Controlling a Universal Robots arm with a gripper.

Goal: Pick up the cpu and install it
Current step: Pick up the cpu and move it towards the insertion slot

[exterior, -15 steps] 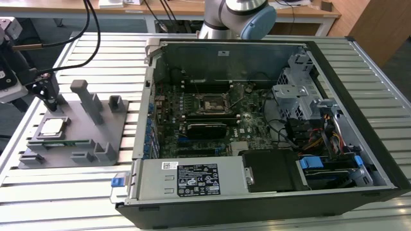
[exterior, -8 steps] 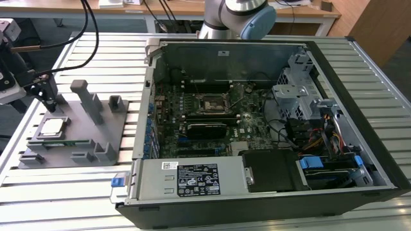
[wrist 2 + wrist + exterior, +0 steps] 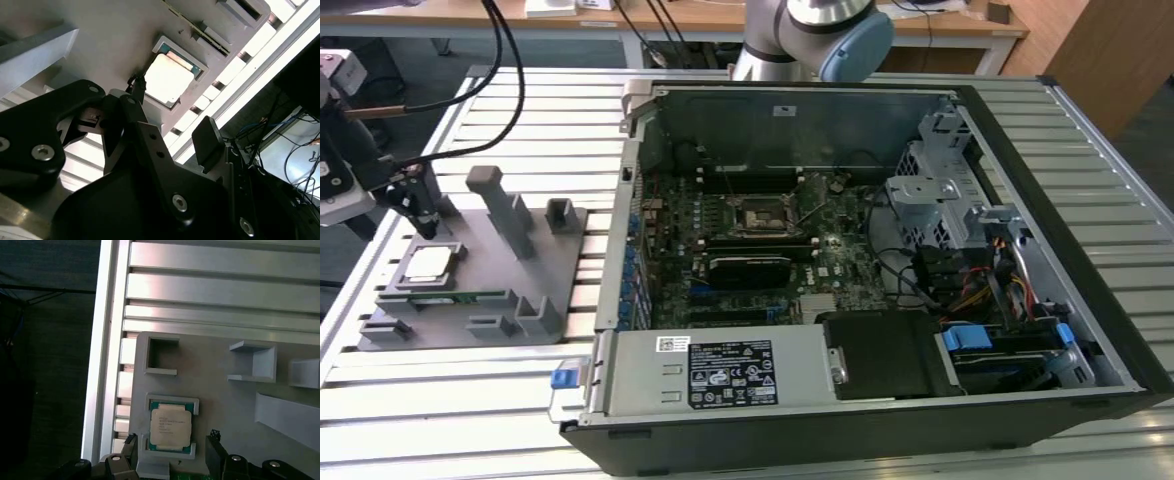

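The pick-up is in hand: the gripper (image 3: 424,226) hovers over the cpu (image 3: 170,426), lying flat in its recess on the grey fixture (image 3: 220,405) near the surface's (image 3: 467,420) edge, fingers (image 3: 215,449) open astride it; grasping likely calls for a straight descent and even closing.

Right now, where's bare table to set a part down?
Bare slats between the grey fixture and the table's near edge, and between it and the far edge. Crowded: the fixture itself, fingers open over the cpu.
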